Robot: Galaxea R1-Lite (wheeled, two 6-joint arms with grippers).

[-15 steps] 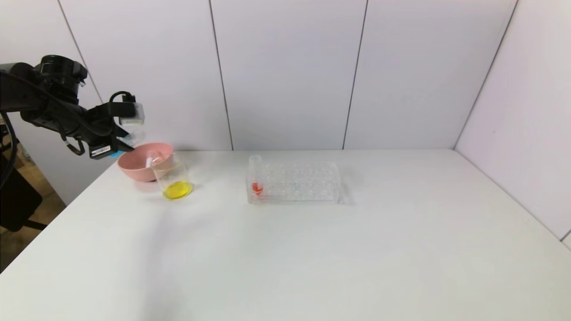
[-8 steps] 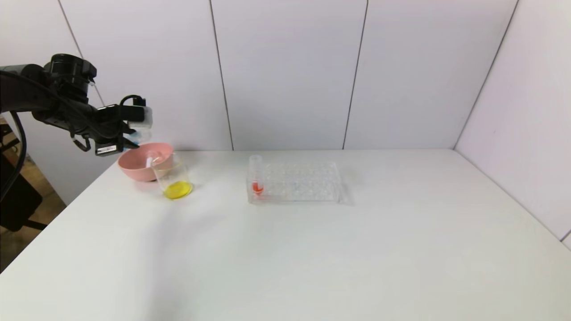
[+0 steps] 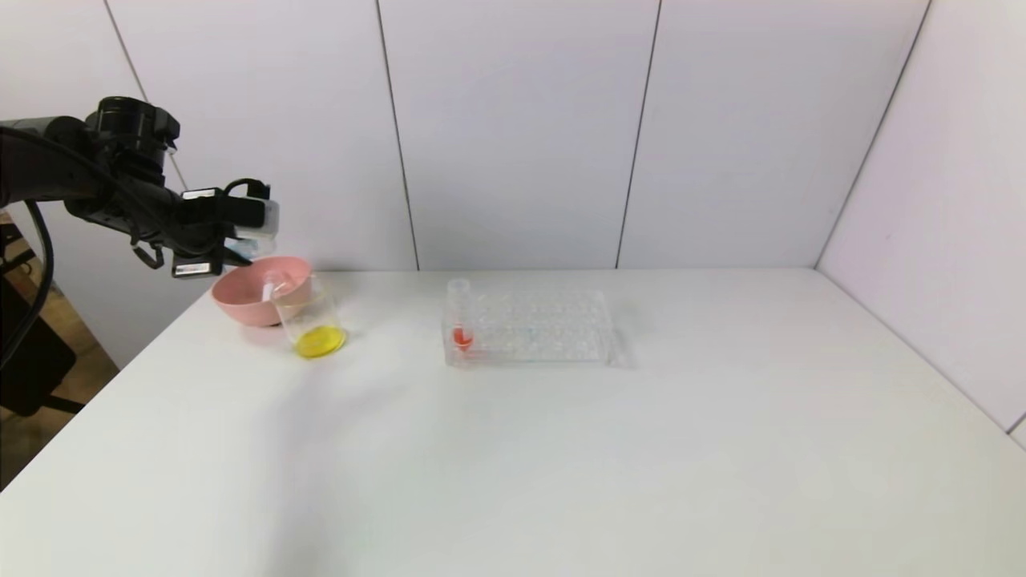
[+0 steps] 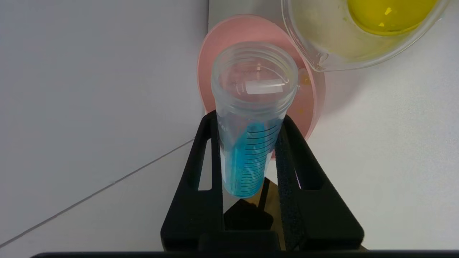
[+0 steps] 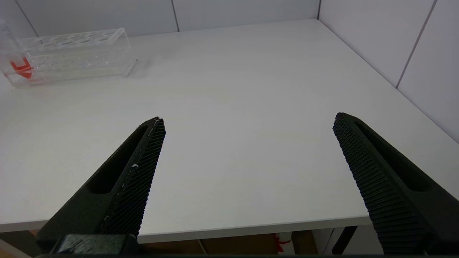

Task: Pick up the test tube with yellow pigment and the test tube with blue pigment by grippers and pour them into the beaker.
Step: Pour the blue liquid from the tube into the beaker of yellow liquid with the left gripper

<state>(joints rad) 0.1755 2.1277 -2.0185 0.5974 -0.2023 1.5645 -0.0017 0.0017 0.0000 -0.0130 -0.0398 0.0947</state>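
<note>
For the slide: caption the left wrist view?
Left pincer shut on blue-pigment tube above pink bowl, beside beaker.

Beaker (image 4: 358, 32) cut off by frame edge

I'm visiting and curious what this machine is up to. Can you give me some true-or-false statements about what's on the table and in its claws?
1. The left gripper is shut on the test tube with blue pigment. True.
2. The beaker holds yellow liquid. True.
3. The right gripper grips a red tube. False: it is open and holds nothing.
4. The tube rack is full of tubes. False: only one tube, with red liquid, stands in it.
5. A pink bowl sits behind the beaker. True.
</note>
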